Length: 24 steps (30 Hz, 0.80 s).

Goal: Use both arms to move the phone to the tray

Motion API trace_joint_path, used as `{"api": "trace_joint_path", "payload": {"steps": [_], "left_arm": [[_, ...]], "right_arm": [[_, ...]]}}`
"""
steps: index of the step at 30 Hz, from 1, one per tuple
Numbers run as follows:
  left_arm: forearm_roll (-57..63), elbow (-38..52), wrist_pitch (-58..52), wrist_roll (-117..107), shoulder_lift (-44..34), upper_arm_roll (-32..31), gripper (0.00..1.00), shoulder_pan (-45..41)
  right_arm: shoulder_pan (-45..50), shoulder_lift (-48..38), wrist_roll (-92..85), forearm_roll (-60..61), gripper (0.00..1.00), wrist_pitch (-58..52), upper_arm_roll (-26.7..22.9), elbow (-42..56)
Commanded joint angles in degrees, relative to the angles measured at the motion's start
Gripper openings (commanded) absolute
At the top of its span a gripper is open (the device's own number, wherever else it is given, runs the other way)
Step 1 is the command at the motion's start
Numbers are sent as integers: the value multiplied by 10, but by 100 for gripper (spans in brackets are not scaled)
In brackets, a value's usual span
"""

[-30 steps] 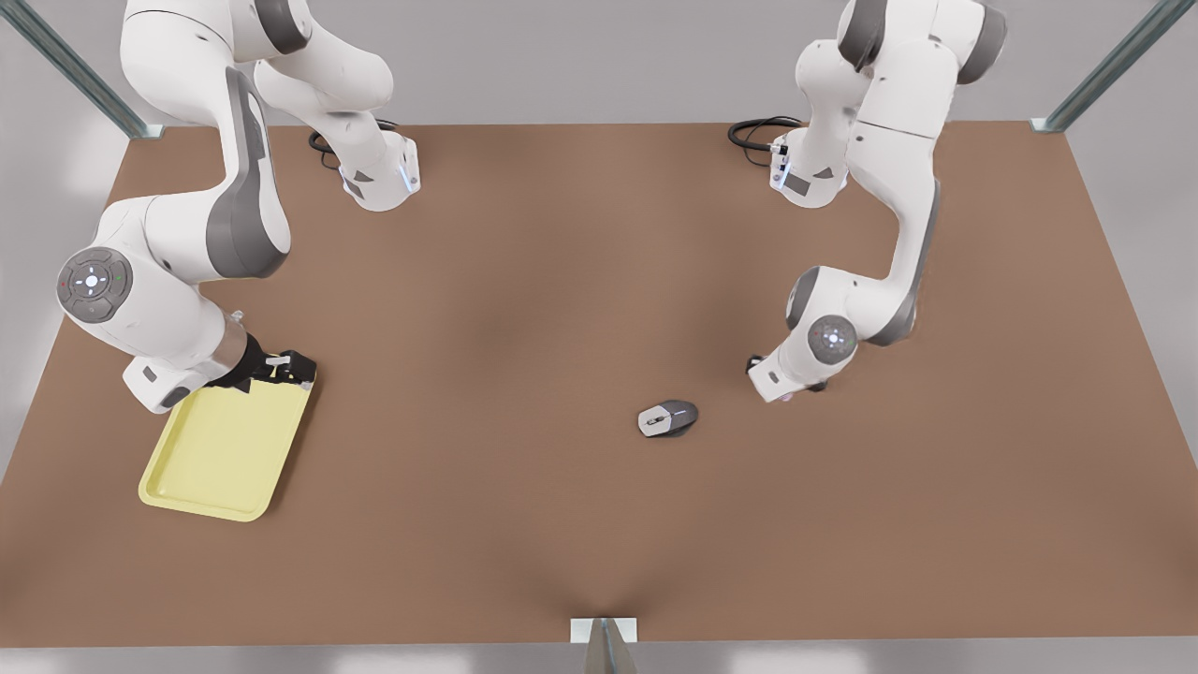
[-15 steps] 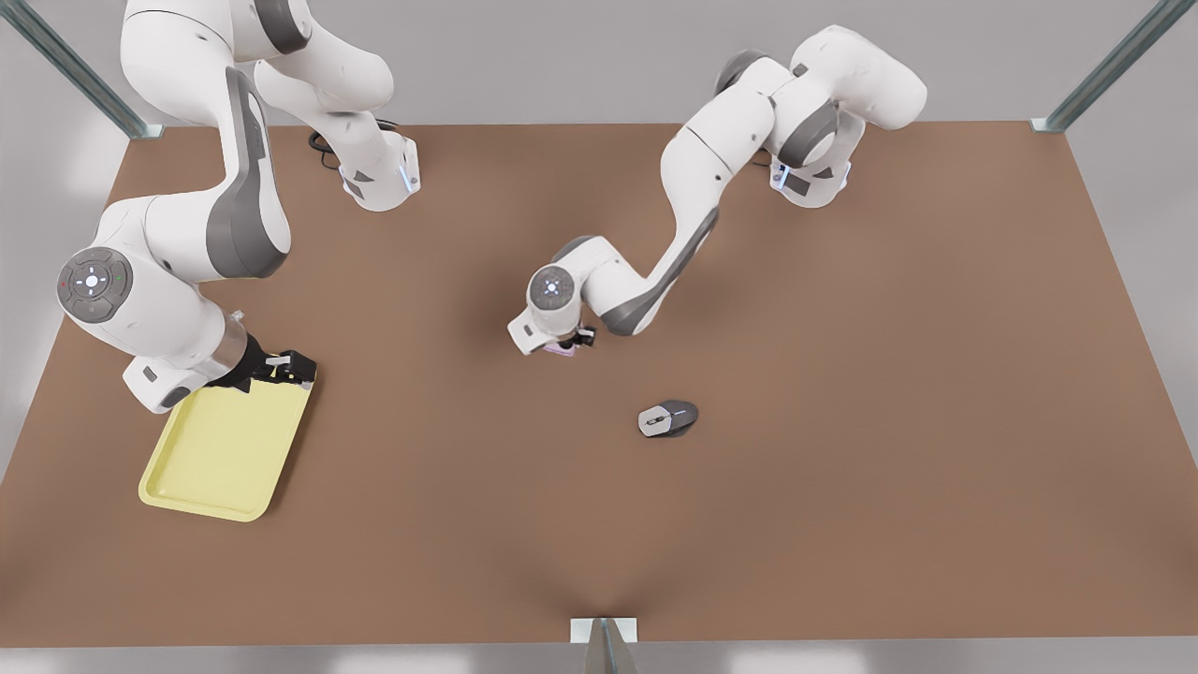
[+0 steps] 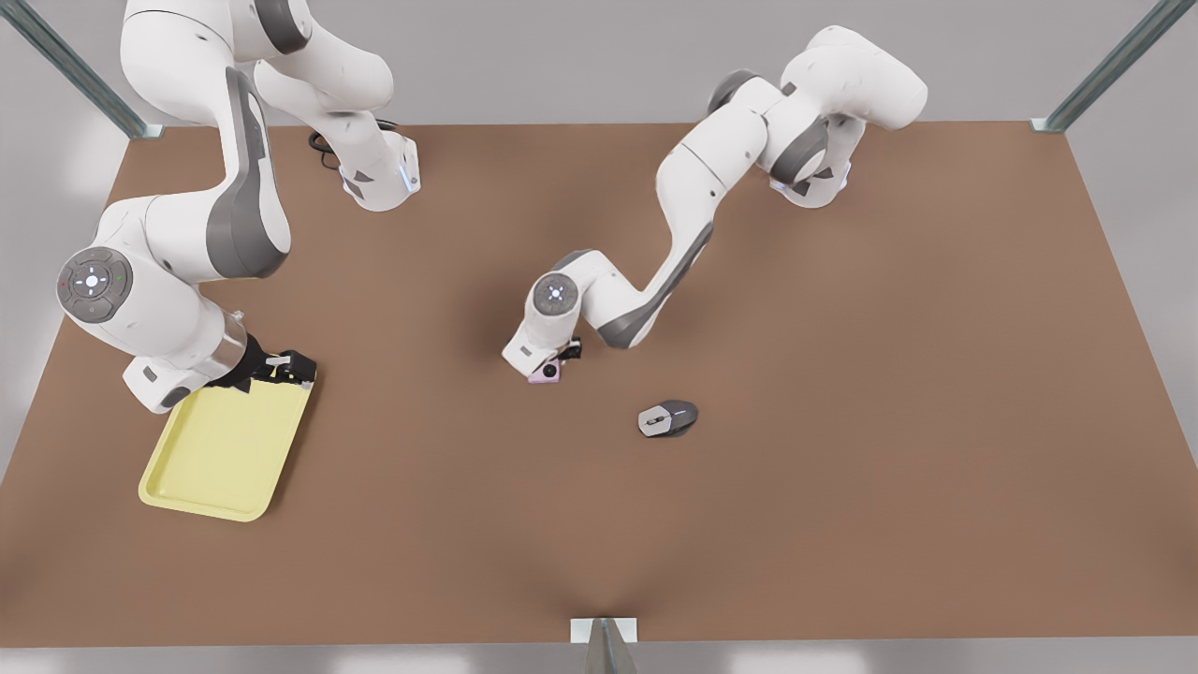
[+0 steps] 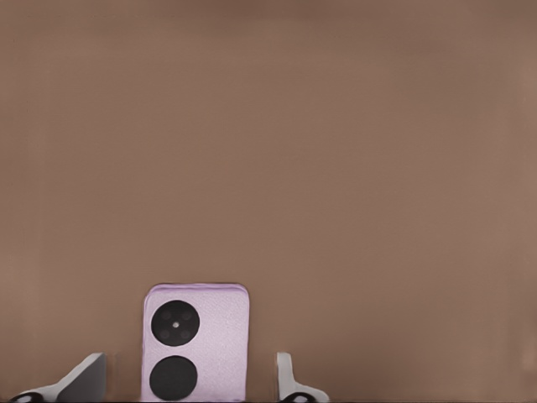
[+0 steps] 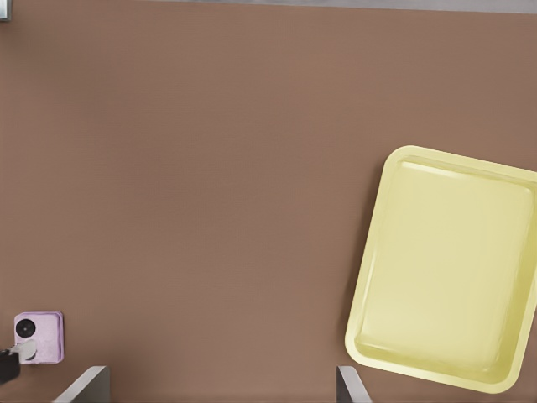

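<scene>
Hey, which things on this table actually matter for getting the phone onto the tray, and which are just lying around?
For the job: phone, between the fingers of the open left gripper; tray, with the open right gripper waiting at one end.
Just lying about: computer mouse, on the table.

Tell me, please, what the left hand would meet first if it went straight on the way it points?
Likely the phone: it lies straight ahead between the left hand's open fingers, table beneath; the gap is unclear. The right hand waits by the tray.
</scene>
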Motion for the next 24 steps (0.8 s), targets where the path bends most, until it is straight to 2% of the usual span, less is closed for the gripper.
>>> {"api": "trace_joint_path", "payload": {"steps": [1, 2, 3, 6, 8, 10, 11, 13, 16, 20, 24], "left_arm": [[1, 0, -302, 69, -113, 2, 100, 74], [5, 0, -411, 212, -193, 7, 100, 163], [26, 0, -467, 336, -246, 32, 100, 230], [34, -34, -486, 637, -290, 136, 100, 330], [54, -341, -260, 631, -459, 123, 100, 333], [52, -348, -267, 631, -453, 117, 100, 347], [49, -318, -311, 634, -438, 117, 100, 347], [43, -314, -328, 631, -432, 120, 100, 347], [21, -252, -369, 629, -427, 120, 100, 348], [21, -252, -369, 632, -417, 113, 100, 346], [21, -252, -368, 634, -409, 113, 100, 346]], "right_arm": [[0, -1, 0, 0, 100, 0, -1, 0], [0, -1, 0, 0, 100, 0, 0, 0], [0, -1, 1, 0, 100, 0, 0, 0], [7, -1, 10, 0, 100, 4, 0, 3], [37, 31, 37, 14, 100, 20, 20, 6], [86, 51, 90, 3, 100, 38, 22, 3], [113, 70, 109, 4, 100, 62, 22, -3], [179, 89, 124, -8, 100, 85, 22, -26], [240, 141, 309, 4, 100, 156, 22, -26], [272, 195, 414, 7, 100, 208, 23, -22], [274, 219, 441, 21, 100, 282, 22, -41]]}}
